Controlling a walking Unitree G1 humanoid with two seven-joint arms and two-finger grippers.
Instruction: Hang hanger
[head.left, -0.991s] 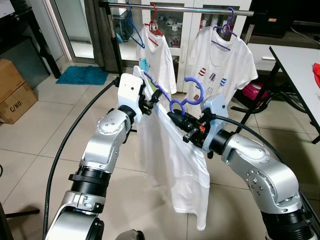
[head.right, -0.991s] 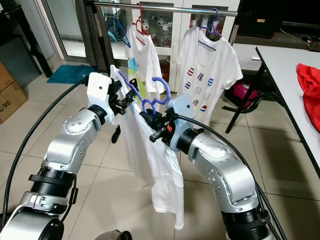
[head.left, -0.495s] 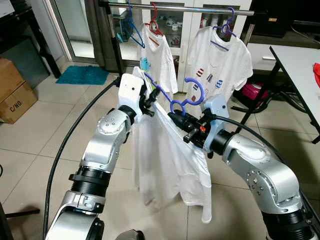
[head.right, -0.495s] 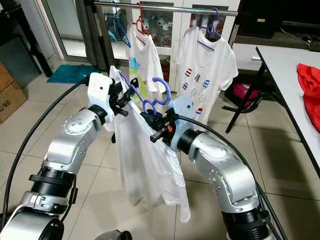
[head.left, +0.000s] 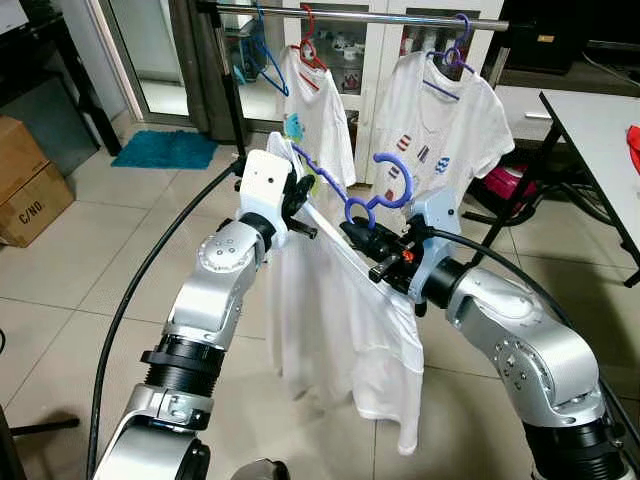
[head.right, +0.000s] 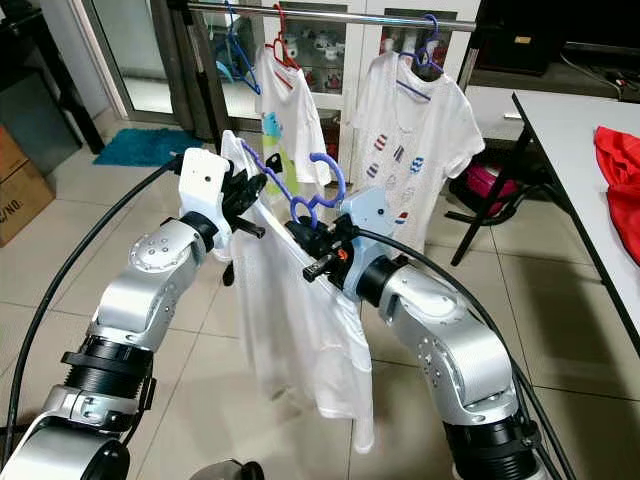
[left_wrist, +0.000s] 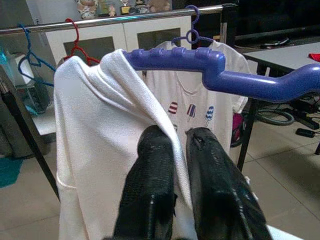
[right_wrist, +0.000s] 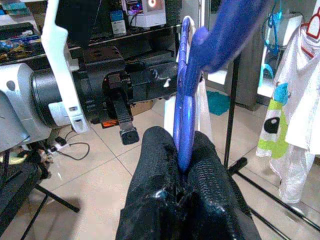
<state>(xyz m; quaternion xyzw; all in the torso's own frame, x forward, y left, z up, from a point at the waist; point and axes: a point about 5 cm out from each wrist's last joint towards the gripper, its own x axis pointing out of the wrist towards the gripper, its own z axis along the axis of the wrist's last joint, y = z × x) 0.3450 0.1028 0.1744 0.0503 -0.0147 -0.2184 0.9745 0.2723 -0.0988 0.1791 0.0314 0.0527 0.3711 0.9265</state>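
A purple hanger (head.left: 352, 209) carries a plain white T-shirt (head.left: 340, 320) in front of my chest, below the clothes rail (head.left: 350, 15). My right gripper (head.left: 362, 238) is shut on the hanger's neck just under the hook, and the right wrist view shows the purple hanger (right_wrist: 187, 90) pinched between its fingertips. At the hanger's left shoulder, my left gripper (head.left: 300, 202) has its fingers (left_wrist: 152, 175) closed to a narrow gap on the shirt fabric under the hanger's arm (left_wrist: 200, 60). The shirt hangs loose below both arms.
Two printed white shirts (head.left: 320, 110) (head.left: 440, 120) and an empty blue hanger (head.left: 265, 65) hang on the rail, with a gap between the shirts. A table (head.left: 600, 130) with red cloth (head.right: 620, 170) stands right. A cardboard box (head.left: 25, 180) sits left; a black cable (head.left: 130, 300) loops beside my left arm.
The hanger and both grippers have stayed at about the same height and the left wrist has turned. The shirt's hem swung out half a second ago and now hangs back down.
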